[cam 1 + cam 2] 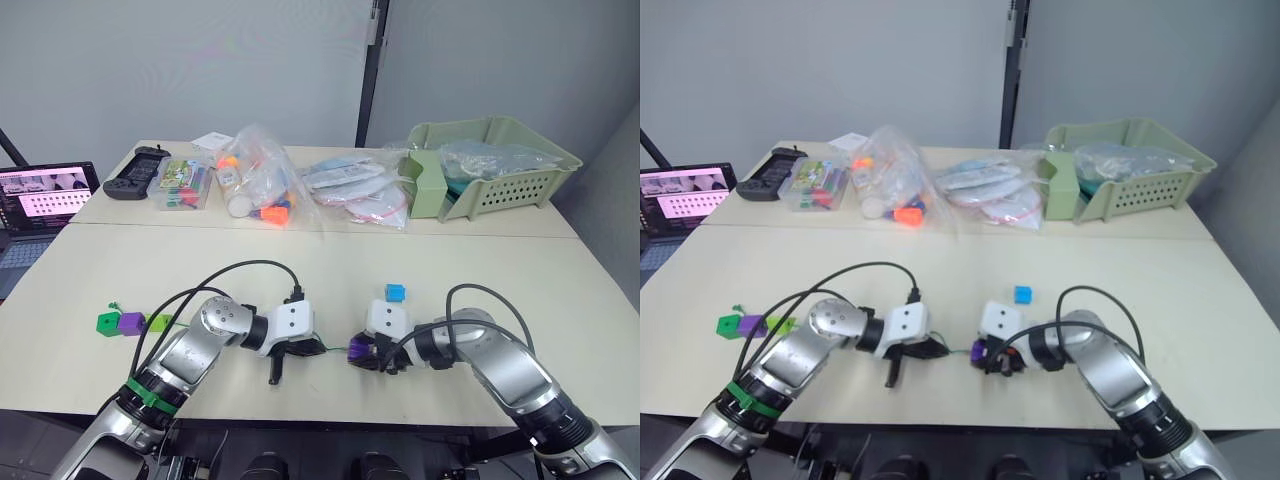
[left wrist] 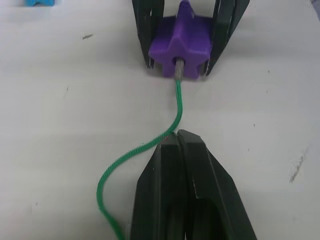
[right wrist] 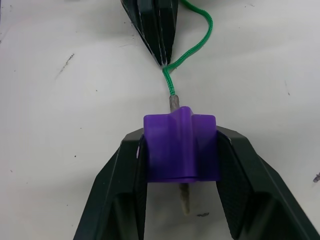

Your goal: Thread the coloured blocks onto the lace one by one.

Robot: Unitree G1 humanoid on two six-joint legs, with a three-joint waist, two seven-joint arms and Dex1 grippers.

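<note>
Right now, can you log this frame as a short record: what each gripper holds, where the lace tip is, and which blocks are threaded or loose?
left gripper: shut on the thin green cord lace, just behind its tip
right gripper: shut on the purple star-shaped plastic block
lace tip: stiff pale end passed through the purple block's hole, poking out the far side
threaded already: dark green, purple and light green blocks in a row, robot's left
loose: small blue block on the pale table

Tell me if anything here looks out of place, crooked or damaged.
Nothing stands out. The right gripper holds the purple star-shaped plastic block squarely, the thin green lace has its stiff pale tip through the hole, and the left gripper pinches the lace just behind. The small blue block lies apart on the table.
</note>
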